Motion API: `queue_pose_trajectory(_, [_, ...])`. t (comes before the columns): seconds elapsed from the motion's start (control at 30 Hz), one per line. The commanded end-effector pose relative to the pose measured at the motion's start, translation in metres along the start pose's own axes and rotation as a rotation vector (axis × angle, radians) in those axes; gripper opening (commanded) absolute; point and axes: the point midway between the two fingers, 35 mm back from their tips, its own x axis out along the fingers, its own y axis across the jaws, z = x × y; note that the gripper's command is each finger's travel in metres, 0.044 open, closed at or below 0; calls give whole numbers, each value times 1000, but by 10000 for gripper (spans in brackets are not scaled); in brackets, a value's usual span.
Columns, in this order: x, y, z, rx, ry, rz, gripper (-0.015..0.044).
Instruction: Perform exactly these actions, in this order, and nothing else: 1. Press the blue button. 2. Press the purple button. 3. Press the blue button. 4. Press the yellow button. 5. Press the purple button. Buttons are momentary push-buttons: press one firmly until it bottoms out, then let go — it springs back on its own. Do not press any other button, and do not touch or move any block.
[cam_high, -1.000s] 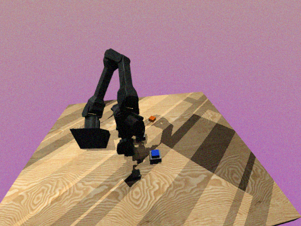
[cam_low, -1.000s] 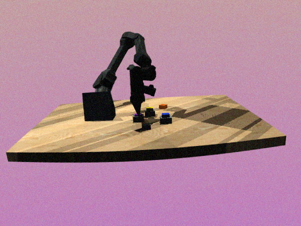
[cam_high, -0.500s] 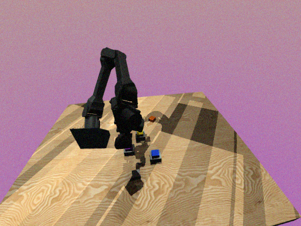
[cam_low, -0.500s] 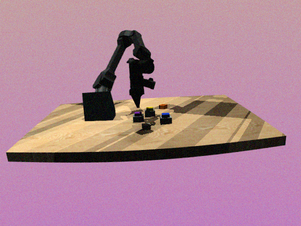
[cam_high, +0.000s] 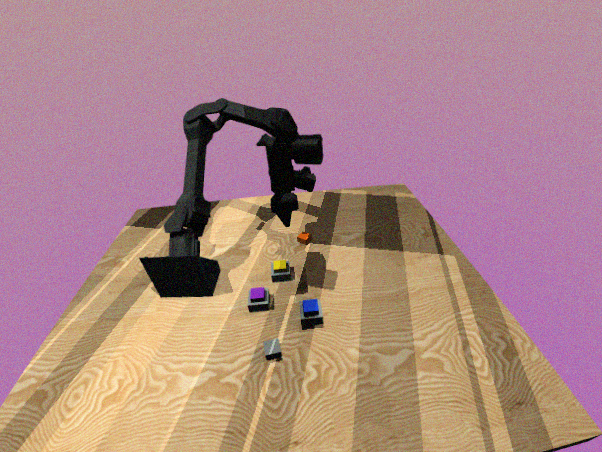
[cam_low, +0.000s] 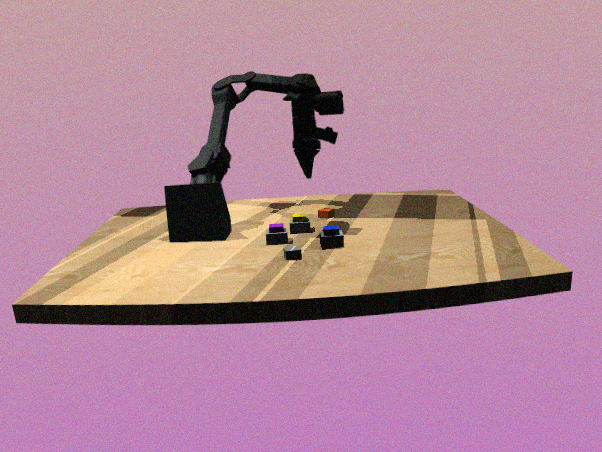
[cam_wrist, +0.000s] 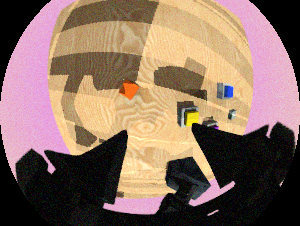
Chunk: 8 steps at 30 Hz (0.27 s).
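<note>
a small grey block lies nearest on the table, apart from the buttons. beyond it, a bit to the right, sits the blue button, its cap raised above a dark grey housing. to the left of that one, at nearly the same depth, is the purple button, cap up too; in the wrist view it is mostly hidden. the yellow button is farther back, between those two from left to right, and its cap also stands proud. nothing touches any of the three.

on the left, the arm's base stands on the table. the arm rises from it, reaches over to the right and bends down.

farther back than the yellow button, and a little to its right, lies an orange block. the gripper hangs in the air at the far side, pointing down, above the table and clear of buttons and blocks. its jaws are wide apart, with nothing between them.
</note>
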Motion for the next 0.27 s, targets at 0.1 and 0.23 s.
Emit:
queue_pose_trajectory(0.1, [-17,95,-19,8,16,65,400])
queue_pose_trajectory(0.23, [-18,97,-20,8,17,67,400])
